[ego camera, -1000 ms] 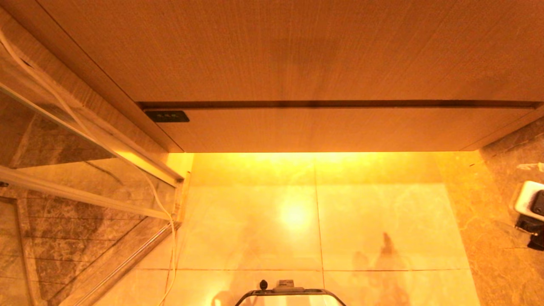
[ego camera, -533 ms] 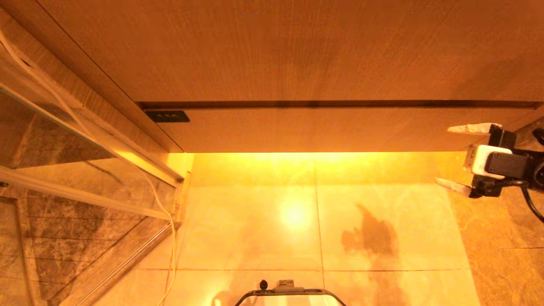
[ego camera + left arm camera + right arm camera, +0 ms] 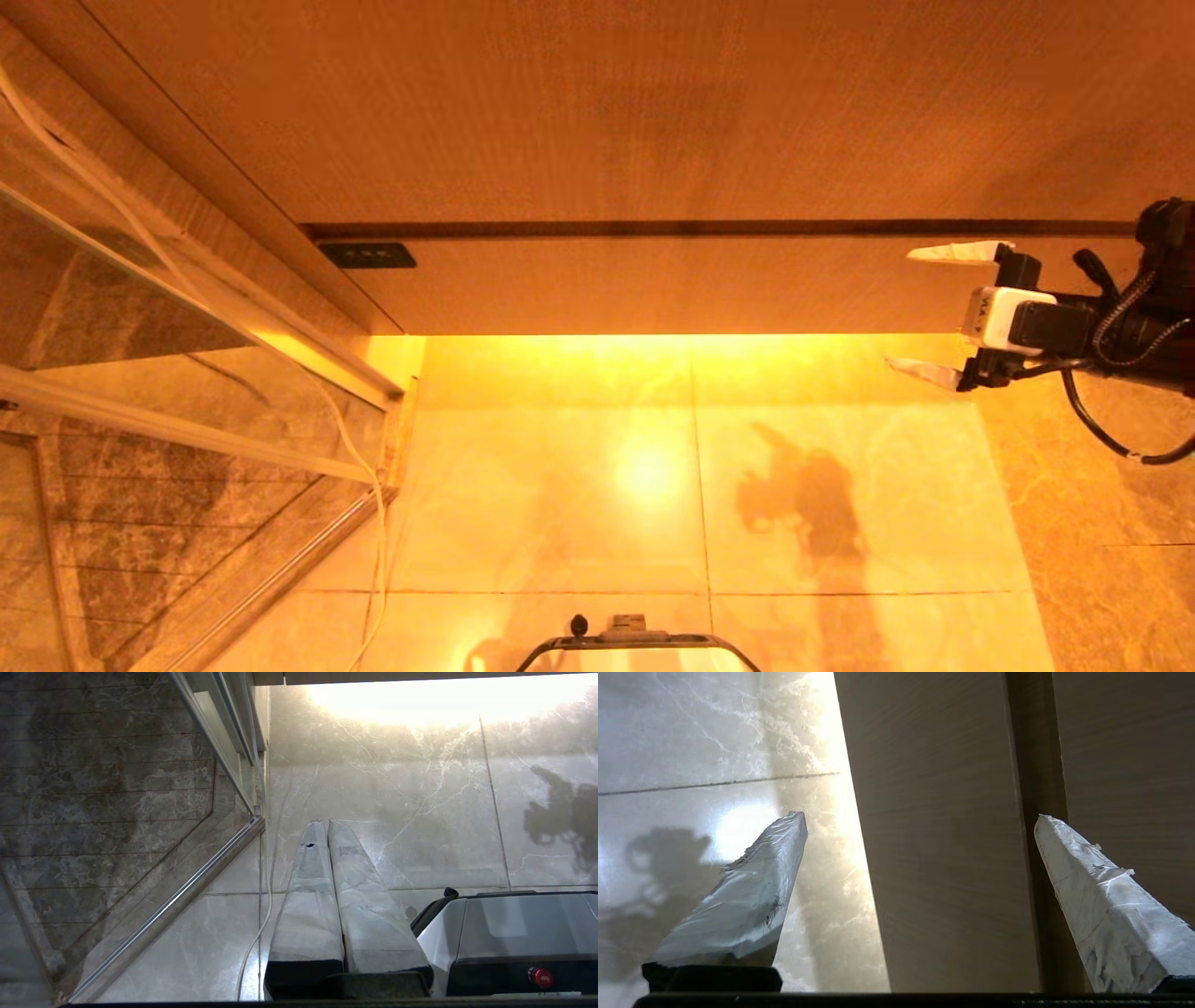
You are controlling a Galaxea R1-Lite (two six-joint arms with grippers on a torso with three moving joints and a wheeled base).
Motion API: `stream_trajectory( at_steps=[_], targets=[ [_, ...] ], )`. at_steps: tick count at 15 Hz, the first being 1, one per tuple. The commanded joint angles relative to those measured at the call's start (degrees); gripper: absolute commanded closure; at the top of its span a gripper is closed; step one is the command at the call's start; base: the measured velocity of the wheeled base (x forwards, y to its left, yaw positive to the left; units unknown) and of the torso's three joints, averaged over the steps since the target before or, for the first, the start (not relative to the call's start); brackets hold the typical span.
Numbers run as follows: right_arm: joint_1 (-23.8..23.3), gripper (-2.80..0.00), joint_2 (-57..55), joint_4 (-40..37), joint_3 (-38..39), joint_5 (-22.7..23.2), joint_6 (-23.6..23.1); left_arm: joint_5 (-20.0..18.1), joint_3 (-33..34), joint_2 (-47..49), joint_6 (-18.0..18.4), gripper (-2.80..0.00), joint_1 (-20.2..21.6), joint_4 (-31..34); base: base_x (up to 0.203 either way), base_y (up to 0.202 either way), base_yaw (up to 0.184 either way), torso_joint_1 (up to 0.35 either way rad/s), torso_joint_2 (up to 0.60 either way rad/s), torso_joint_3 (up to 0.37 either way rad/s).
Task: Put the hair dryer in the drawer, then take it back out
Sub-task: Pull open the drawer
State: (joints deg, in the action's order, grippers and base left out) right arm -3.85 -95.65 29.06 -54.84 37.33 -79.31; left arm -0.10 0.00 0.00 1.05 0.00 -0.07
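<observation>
Shut tight, the left gripper [image 3: 329, 826] hangs parked over the marble floor [image 3: 560, 485], fingers pressed together and holding nothing, close by the robot's own base [image 3: 514, 933] and a glass shower screen [image 3: 140, 355]. Above the floor, the drawer [image 3: 653, 285] sits fully closed beneath the wooden countertop [image 3: 607, 103], a small black label [image 3: 367, 255] at the left end of its flat, handleless front. At the drawer's right end, the right gripper [image 3: 924, 310] reaches in from the side with its fingers spread wide and empty, one fingertip [image 3: 1045, 826] level with the dark gap under the countertop, the other [image 3: 794, 821] below the drawer's lower edge. That straddling stance suggests the arm is lining up to catch the front panel and pull the drawer open, the likely first step. No hair dryer is visible in any view, so its whereabouts cannot be told.
</observation>
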Motion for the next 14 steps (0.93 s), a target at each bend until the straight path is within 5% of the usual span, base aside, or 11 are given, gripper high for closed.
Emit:
stream_trajectory(
  at_steps=[1, 5, 14],
  targets=[
    [1.0, -2.8, -1.9, -1.0, -2.9, -0.9, 1.1, 0.0, 0.1, 0.0, 0.0, 0.0, 0.0, 0.0, 0.0, 0.0, 0.0, 0.0, 0.0, 0.0],
    [4.8, -2.8, -4.6, -1.6, -7.4, -5.2, 6.2, 0.0, 0.1, 0.0, 0.0, 0.0, 0.0, 0.0, 0.0, 0.0, 0.0, 0.0, 0.0, 0.0],
    [7.7, -2.8, -10.1, -1.1, -12.5, -5.6, 6.8, 0.0, 0.1, 0.0, 0.0, 0.0, 0.0, 0.0, 0.0, 0.0, 0.0, 0.0, 0.0, 0.0]
  ],
)
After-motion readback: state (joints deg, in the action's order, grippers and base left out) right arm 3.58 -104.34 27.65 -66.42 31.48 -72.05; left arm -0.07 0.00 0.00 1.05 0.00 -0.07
